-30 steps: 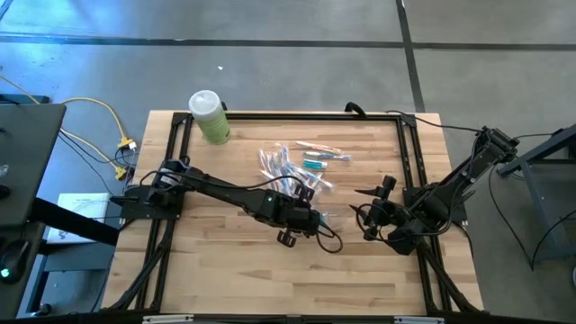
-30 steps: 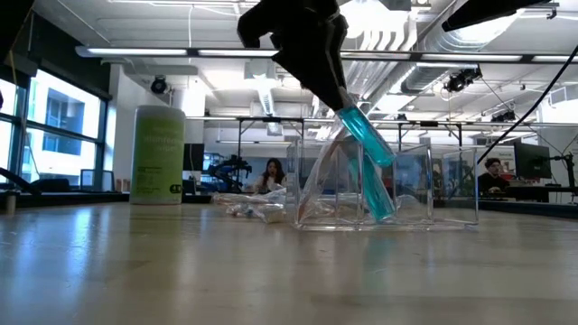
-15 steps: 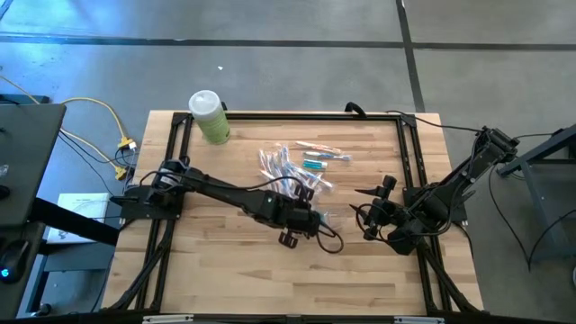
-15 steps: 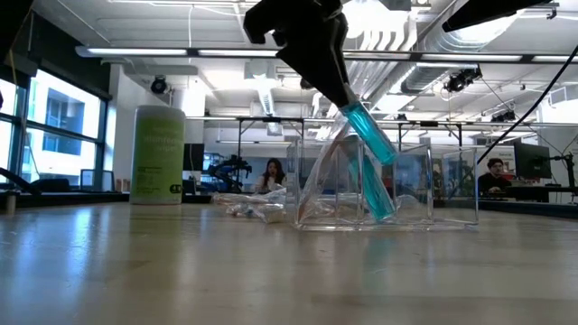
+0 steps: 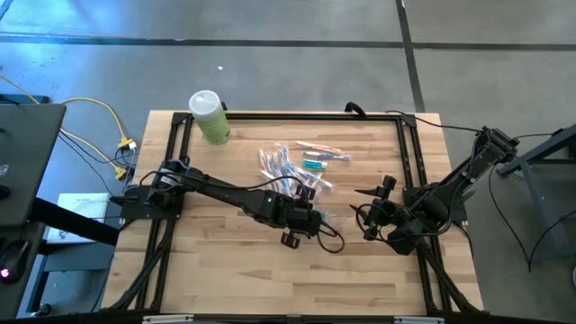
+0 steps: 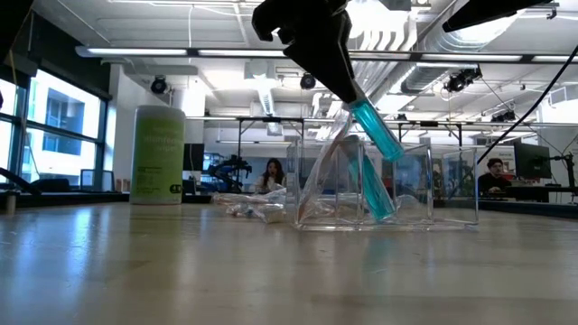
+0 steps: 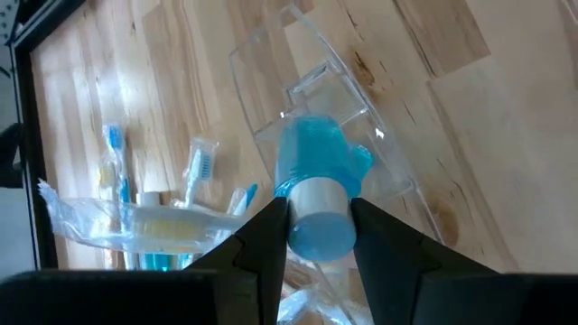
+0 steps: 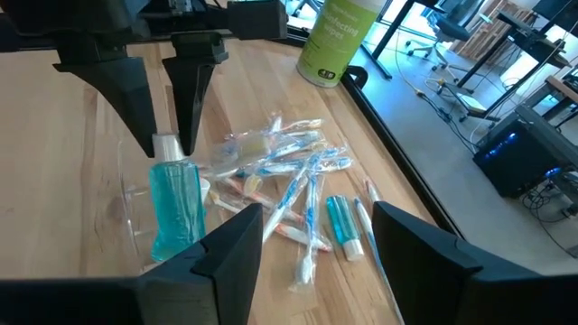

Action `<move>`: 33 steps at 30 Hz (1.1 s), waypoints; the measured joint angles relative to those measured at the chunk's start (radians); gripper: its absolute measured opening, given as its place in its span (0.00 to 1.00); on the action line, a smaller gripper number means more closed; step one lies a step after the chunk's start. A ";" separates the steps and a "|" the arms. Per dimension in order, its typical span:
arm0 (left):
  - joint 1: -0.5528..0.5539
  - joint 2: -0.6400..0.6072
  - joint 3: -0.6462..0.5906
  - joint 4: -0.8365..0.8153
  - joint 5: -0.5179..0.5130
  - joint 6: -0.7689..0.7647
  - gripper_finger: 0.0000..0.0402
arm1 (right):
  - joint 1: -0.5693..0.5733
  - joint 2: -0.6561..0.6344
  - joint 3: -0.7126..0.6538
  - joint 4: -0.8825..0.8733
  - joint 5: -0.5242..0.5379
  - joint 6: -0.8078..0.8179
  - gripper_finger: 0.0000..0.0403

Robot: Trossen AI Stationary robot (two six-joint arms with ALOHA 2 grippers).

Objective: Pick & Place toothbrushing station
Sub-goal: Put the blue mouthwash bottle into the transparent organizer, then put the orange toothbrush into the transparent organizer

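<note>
The left end effector [image 6: 348, 95] grips the white-capped neck of a small teal bottle [image 6: 375, 135] and holds it tilted, its base inside the clear plastic holder [image 6: 388, 194] near the middle of the wooden surface [image 5: 225, 261]. In the left wrist view the two fingers [image 7: 262, 239] pinch the bottle's cap [image 7: 321, 212] from either side, with the holder [image 7: 316, 99] directly below. The step in hand appears to be seating this bottle in one of the holder's compartments; which compartment cannot be told.

The wrapped toothbrushes [image 5: 292, 166] lie in a loose heap just beyond the holder, with a small teal tube [image 5: 313, 165] among them; another wrapped toothbrush and teal tube already lean in the holder. A light-green bottle [image 5: 209, 117] stands well apart at the far left corner.

The right end effector [image 5: 371, 216] waits near the surface's right edge, its fingers [image 8: 221, 248] spread and gripping nothing.

The next move likely calls for bringing the teal bottle upright, lowering it until it rests on the holder's floor, then parting the fingers without tipping the light holder. Most of the task seems done.
</note>
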State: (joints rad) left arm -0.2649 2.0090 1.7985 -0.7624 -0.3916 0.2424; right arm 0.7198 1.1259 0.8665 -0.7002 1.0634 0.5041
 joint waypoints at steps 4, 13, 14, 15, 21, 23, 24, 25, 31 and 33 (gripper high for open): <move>-0.002 0.000 -0.001 0.000 0.000 -0.002 0.28 | 0.000 0.000 0.000 0.000 0.000 0.000 0.50; -0.002 0.000 -0.001 0.000 0.001 -0.003 0.37 | 0.000 0.000 0.000 0.000 0.000 0.000 0.50; -0.002 0.000 -0.001 0.002 0.001 -0.003 0.39 | 0.000 0.000 0.000 0.000 0.000 0.000 0.50; -0.002 0.000 -0.001 0.005 0.001 -0.003 0.40 | 0.000 0.000 0.000 0.000 0.000 0.000 0.50; -0.011 0.000 -0.001 0.034 -0.034 0.048 0.43 | 0.000 0.000 0.000 0.000 0.000 0.000 0.50; -0.023 -0.002 -0.001 0.037 -0.076 0.092 0.43 | 0.000 0.000 0.000 0.000 -0.001 0.000 0.50; -0.032 -0.003 -0.001 0.036 -0.101 0.117 0.43 | 0.000 0.000 0.000 0.000 -0.001 0.000 0.50; -0.042 -0.005 -0.001 0.037 -0.122 0.139 0.43 | 0.000 0.000 0.000 0.001 0.000 0.000 0.50; -0.111 -0.048 -0.001 0.026 -0.161 0.144 0.42 | 0.000 0.000 0.000 0.002 -0.057 -0.011 0.50; -0.132 -0.071 -0.001 -0.005 -0.159 0.102 0.42 | 0.000 0.000 0.000 0.005 -0.102 -0.018 0.50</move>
State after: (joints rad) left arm -0.3965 1.9380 1.7973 -0.7673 -0.5510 0.3445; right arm 0.7197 1.1259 0.8665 -0.6954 0.9614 0.4857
